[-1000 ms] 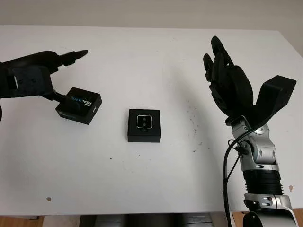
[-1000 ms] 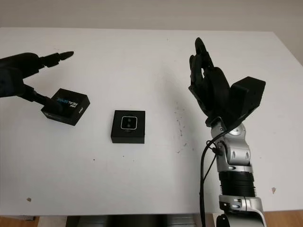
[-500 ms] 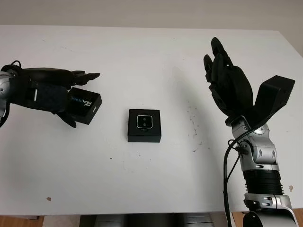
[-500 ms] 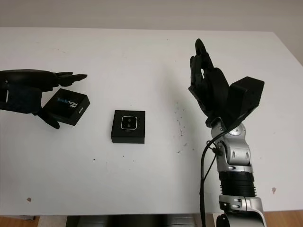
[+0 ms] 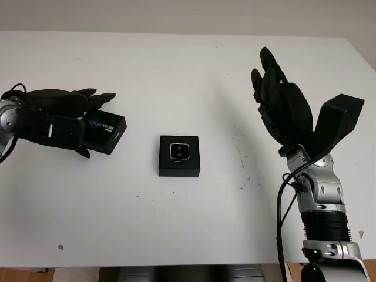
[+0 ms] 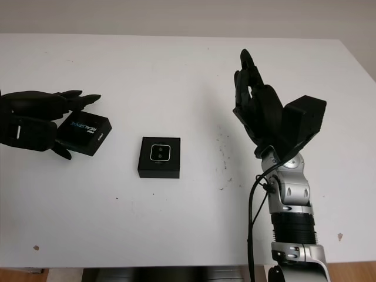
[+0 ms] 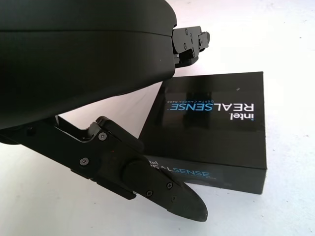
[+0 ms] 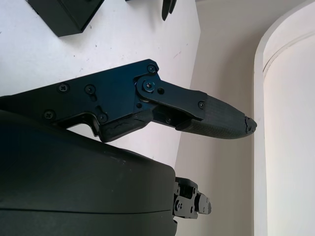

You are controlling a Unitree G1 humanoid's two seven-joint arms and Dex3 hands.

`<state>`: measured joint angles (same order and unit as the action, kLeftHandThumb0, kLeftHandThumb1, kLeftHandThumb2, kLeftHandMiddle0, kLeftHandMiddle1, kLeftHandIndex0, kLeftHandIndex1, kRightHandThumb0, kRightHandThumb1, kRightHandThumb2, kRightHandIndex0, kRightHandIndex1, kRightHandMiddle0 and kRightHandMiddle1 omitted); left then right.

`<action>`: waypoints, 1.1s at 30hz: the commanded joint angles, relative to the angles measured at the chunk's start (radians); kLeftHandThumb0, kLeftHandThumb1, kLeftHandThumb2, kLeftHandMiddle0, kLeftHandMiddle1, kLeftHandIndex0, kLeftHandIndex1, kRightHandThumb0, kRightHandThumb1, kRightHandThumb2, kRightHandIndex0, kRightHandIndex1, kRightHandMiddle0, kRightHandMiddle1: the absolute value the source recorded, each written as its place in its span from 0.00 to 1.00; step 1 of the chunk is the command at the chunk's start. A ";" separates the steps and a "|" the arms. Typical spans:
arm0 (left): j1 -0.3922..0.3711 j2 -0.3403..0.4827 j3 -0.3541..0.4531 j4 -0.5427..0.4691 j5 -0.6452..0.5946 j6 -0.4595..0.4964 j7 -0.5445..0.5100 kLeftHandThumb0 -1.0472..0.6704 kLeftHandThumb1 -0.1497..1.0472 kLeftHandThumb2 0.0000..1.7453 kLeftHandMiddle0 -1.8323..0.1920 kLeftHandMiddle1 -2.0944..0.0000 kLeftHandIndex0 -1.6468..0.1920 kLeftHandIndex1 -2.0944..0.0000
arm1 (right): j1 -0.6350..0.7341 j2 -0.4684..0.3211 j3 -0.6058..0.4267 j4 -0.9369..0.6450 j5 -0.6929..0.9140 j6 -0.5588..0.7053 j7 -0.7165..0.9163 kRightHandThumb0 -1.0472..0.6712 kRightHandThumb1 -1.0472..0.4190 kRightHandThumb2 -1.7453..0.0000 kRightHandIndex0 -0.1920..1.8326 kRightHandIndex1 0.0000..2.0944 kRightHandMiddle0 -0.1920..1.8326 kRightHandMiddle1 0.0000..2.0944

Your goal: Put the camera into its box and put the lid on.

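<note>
Reaching round the lid (image 5: 101, 130), the left hand (image 5: 56, 117) has come down low on the table (image 5: 176, 70). A sec ago it was higher w/ one finger pointing out past the lid; now its fingers (image 5: 97, 97) curve along the lid's far side and its thumb (image 7: 147, 177) sits just by the near edge. It looks set to grab, but I can't tell if it's squeezing yet — the lid lies flat on the table. So the grab is the step in hand, and the lid has yet to go over.

The box (image 5: 179, 155) sits to the right of that hand, well apart, w/ the camera (image 5: 178, 151) already inside it. So the first half of the job looks done.

The left wrist view shows the thumb close up and a bit of white table between it and the lid's side — the head views don't show that gap. The head views show the right hand (image 5: 282, 106) held up in the air, open, far from the box.
</note>
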<state>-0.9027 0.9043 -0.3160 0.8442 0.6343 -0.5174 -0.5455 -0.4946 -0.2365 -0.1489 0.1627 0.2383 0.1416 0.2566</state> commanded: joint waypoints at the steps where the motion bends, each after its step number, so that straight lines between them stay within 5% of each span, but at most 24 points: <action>1: -0.035 -0.009 -0.009 0.024 0.003 0.003 0.007 0.28 0.80 0.03 0.99 0.98 0.97 0.97 | 0.001 -0.004 0.000 -0.008 -0.005 -0.016 0.006 0.18 0.00 0.58 0.04 0.03 0.04 0.02; 21: -0.035 -0.069 -0.033 0.080 -0.026 -0.030 -0.005 0.34 0.81 0.03 0.96 0.97 0.95 0.97 | 0.007 -0.006 -0.006 0.007 -0.023 -0.046 0.027 0.19 0.00 0.58 0.03 0.02 0.03 0.02; 27: -0.028 -0.089 -0.061 0.096 0.016 -0.061 0.100 0.40 0.85 0.04 0.81 0.94 0.83 0.93 | 0.011 -0.009 -0.004 -0.004 -0.025 -0.042 0.031 0.19 0.00 0.58 0.04 0.02 0.03 0.02; 29: -0.030 -0.092 -0.066 0.105 0.024 -0.074 0.121 0.42 0.87 0.03 0.74 0.84 0.76 0.87 | 0.013 -0.009 -0.003 -0.010 -0.027 -0.037 0.027 0.19 0.00 0.58 0.03 0.02 0.03 0.02; 31: -0.033 -0.095 -0.072 0.115 0.033 -0.073 0.135 0.43 0.89 0.03 0.79 0.63 0.76 0.75 | 0.014 -0.007 -0.002 -0.011 -0.031 -0.038 0.023 0.19 0.00 0.58 0.04 0.03 0.03 0.02; 33: -0.036 -0.095 -0.080 0.120 0.044 -0.071 0.142 0.44 0.91 0.03 0.81 0.57 0.80 0.62 | 0.015 -0.006 -0.001 -0.014 -0.033 -0.038 0.021 0.18 0.00 0.58 0.04 0.03 0.03 0.02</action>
<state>-0.9412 0.8323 -0.3718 0.9435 0.6685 -0.5894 -0.4119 -0.4845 -0.2367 -0.1486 0.1643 0.2082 0.1087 0.2782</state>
